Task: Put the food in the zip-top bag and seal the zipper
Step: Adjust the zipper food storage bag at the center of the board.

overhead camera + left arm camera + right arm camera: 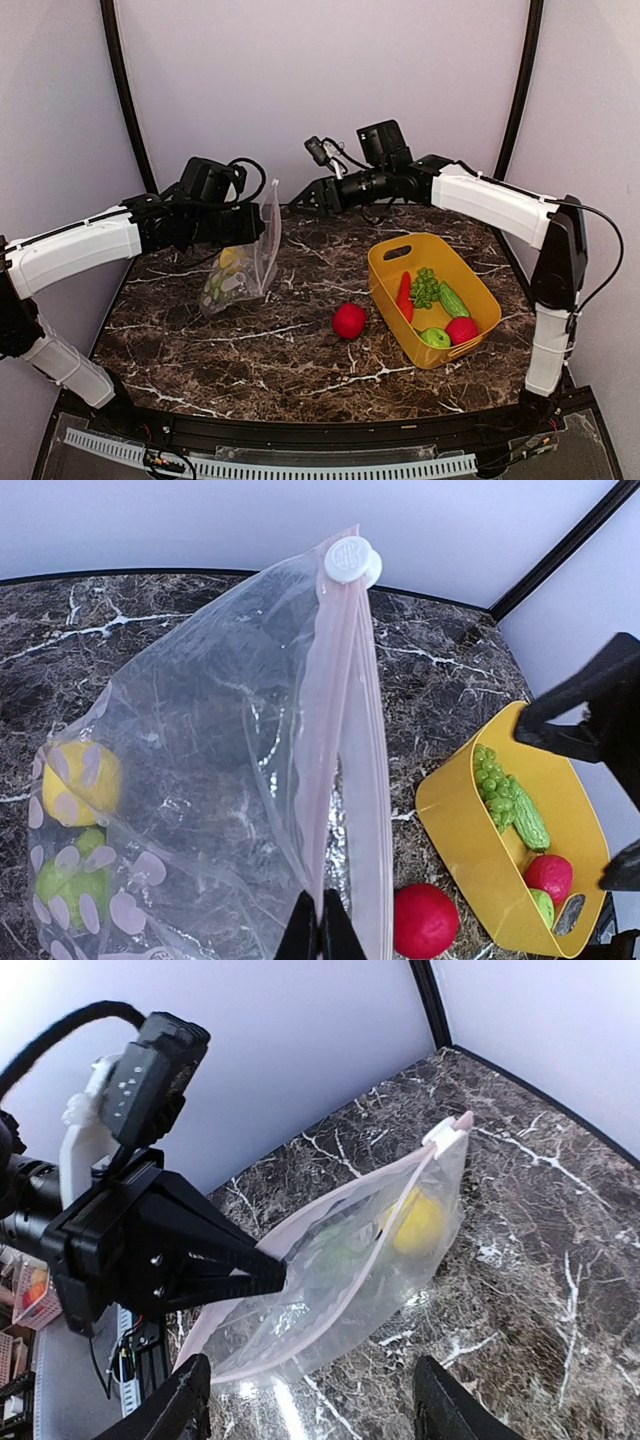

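White arm shells (75, 250), blk joints (205, 190), blk cables (62, 1022)

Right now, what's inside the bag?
A yellow piece and a green piece sit low in the bag. The spot print and folds hide anything beneath them.

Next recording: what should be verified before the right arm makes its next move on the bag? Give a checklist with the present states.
1. Left gripper pinching the bag at its zipper: ok, shut on the strip.
2. Right gripper open and empty: ok, jaws apart with nothing between them.
3. Slider visible at the zipper end away from the left gripper: ok.
4. All pieces bagged: not ok; a red ball lies on the table, and more pieces sit in the tub.
5. Bag mouth open enough for loading: cannot tell.
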Robot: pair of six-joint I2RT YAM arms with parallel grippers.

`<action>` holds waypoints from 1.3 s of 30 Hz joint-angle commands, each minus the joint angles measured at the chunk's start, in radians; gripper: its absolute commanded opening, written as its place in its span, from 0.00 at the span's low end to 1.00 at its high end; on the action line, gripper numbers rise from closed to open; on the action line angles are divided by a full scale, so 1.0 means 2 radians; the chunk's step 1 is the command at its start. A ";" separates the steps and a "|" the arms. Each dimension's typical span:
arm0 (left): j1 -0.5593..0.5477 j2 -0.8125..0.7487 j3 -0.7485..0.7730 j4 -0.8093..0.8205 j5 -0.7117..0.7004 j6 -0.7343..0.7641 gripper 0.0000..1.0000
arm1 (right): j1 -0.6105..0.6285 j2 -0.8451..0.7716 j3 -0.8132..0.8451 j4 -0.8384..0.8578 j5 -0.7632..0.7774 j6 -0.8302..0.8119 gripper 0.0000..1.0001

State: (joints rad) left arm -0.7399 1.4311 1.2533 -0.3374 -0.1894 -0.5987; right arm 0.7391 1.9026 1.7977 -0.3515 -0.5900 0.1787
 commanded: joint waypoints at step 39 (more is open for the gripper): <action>0.000 -0.005 0.060 -0.120 -0.064 0.081 0.01 | -0.029 -0.057 -0.081 -0.060 -0.135 -0.129 0.52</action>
State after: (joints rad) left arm -0.7441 1.4387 1.3800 -0.5499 -0.3119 -0.4450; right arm 0.6865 1.8526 1.6794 -0.4263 -0.7662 0.1375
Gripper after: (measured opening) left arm 0.007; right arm 0.481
